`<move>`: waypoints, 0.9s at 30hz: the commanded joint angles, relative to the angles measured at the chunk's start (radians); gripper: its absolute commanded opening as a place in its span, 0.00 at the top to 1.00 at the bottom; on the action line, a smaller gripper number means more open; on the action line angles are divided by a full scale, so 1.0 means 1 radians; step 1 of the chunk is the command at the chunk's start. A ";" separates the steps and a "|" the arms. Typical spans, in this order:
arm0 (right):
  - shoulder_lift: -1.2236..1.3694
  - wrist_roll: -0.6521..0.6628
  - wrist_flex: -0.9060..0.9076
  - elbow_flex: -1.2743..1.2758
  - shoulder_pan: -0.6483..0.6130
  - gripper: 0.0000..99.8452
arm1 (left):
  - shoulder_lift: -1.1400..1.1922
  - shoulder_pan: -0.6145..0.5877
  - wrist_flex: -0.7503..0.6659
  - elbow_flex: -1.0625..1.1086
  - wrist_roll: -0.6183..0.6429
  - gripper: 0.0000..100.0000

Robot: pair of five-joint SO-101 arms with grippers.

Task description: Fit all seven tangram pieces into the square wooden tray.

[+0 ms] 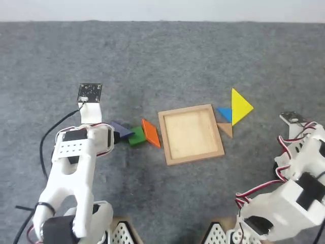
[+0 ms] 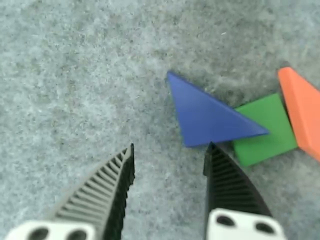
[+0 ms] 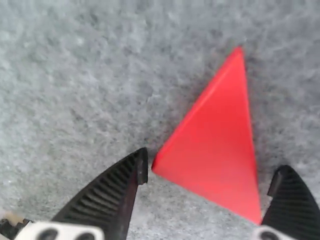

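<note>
The square wooden tray [image 1: 190, 134] lies mid-table, its inside bare wood. Just left of it sit an orange parallelogram [image 1: 151, 132], a green square [image 1: 136, 135] and a dark blue triangle [image 1: 120, 129]. On its right are a yellow triangle [image 1: 239, 107], a small blue triangle [image 1: 224, 114] and a tan triangle [image 1: 225, 129]. My left gripper [image 2: 170, 149] is open, one fingertip at the edge of the dark blue triangle [image 2: 207, 117], beside the green square [image 2: 263, 129]. My right gripper [image 3: 212, 167] is open, its fingers on either side of a red triangle [image 3: 215, 135].
Grey felt covers the whole table. The left arm [image 1: 76, 168] stands at the front left and the right arm [image 1: 299, 173] at the front right, covering the spot under it. Bare felt stretches behind the tray.
</note>
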 commanded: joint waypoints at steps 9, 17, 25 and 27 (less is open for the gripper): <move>0.010 0.018 -0.022 -0.008 -0.007 0.62 | -0.008 -0.009 -0.025 -0.010 0.006 0.78; 0.010 0.015 -0.022 -0.009 -0.012 0.84 | -0.009 -0.009 -0.025 -0.010 0.006 0.78; -0.001 0.011 -0.015 -0.009 -0.013 0.88 | -0.009 -0.009 -0.025 -0.010 0.006 0.78; -0.002 0.008 -0.013 -0.015 -0.015 0.88 | -0.009 -0.009 -0.025 -0.010 0.006 0.78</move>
